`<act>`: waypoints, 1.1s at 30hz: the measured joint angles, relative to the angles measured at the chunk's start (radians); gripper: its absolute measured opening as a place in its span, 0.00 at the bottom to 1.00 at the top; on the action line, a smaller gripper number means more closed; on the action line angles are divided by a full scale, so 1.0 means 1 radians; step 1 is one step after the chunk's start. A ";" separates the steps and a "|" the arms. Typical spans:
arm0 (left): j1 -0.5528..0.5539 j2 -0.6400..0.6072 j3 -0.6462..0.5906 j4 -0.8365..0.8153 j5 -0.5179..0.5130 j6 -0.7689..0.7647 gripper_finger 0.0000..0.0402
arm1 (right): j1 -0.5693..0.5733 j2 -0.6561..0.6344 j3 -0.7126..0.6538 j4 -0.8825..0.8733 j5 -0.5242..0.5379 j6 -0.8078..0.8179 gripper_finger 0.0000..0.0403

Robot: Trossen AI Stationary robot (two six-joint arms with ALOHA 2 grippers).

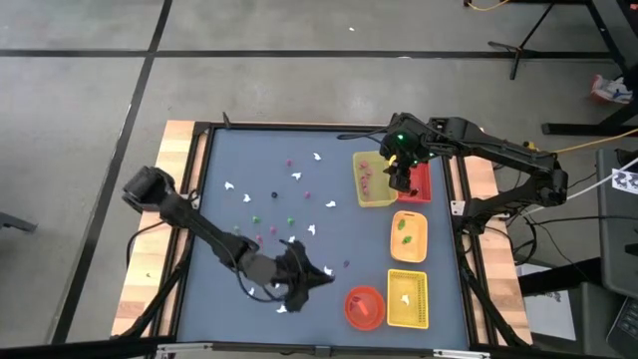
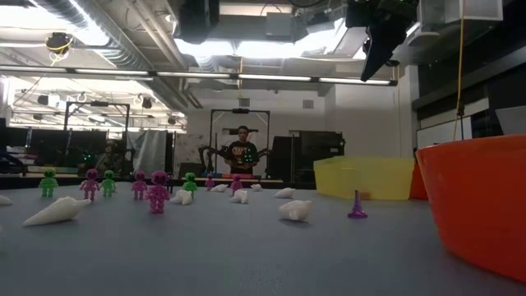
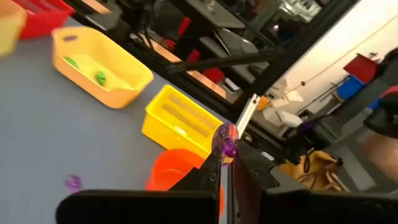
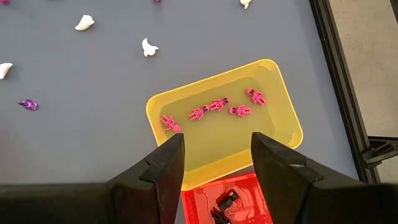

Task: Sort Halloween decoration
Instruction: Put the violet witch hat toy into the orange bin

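Small Halloween decoration pieces lie scattered on the grey table: white ghost shapes (image 1: 317,158), pink figures (image 2: 158,191), green figures (image 2: 48,182) and a purple cone (image 2: 357,205). My left gripper (image 1: 321,276) is near the table's front, just left of the red-orange bowl (image 1: 364,306), and is shut on a tiny purple piece (image 3: 227,146). My right gripper (image 4: 214,155) hangs open, touching nothing, above the yellow tray (image 4: 280,106) that holds several pink figures (image 4: 217,104). My left gripper pinches the tiny purple piece (image 3: 229,148) between its two fingers (image 3: 211,168); the piece shows at their free ends. The fingers reach almost level from the table's left. The piece is lifted clear of the table, just left of the bowl (image 3: 177,171).
Along the right side stand a red tray (image 1: 421,182) with dark bits, an orange tray (image 1: 409,236) with green pieces and a yellow tray (image 1: 407,297) with a white piece. A loose purple piece (image 3: 73,182) lies on the table. A person (image 2: 242,152) stands beyond the far edge.
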 joint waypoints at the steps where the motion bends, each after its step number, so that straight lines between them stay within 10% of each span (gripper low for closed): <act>1: -0.005 0.028 0.013 0.018 0.000 0.000 0.03 | 0.000 0.000 0.000 0.000 0.000 0.000 0.46; 18: -0.017 0.424 0.417 -0.011 0.064 0.008 0.03 | 0.000 0.000 0.000 -0.001 0.000 0.000 0.46; 33: -0.015 0.450 0.436 -0.077 0.086 0.009 0.04 | 0.000 0.000 0.000 0.000 0.000 0.000 0.46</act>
